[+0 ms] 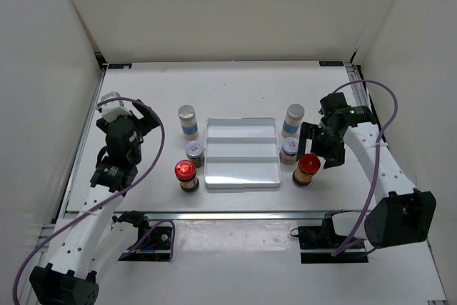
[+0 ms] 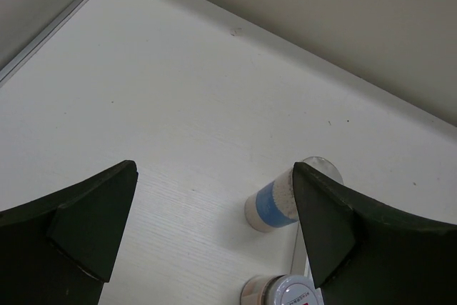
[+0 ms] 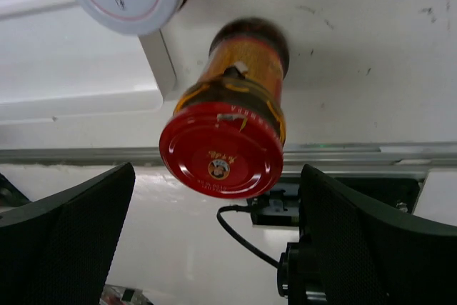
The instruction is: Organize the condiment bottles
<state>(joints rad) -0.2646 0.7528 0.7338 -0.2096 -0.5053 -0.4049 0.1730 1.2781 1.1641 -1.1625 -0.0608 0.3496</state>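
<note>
Overhead: white tray (image 1: 240, 176), three condiment bottles (image 1: 187, 121) each side. Right wrist alone: emblem on red-capped bottle (image 3: 221, 151). Left gripper (image 2: 214, 205), right gripper (image 3: 214, 183) spread apart.

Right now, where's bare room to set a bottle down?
Bare: three steps of the white tray; the table strip between tray and back wall. Crowded: left bottle row and right bottle row flank the tray, right gripper hovering at the latter.

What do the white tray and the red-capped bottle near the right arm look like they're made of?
White tray: probably plastic, glossy, from its smooth moulded steps and sheen. Red-capped bottle: cap looks like shiny lacquered metal with a printed emblem; body under the orange label could be glass or plastic.
</note>
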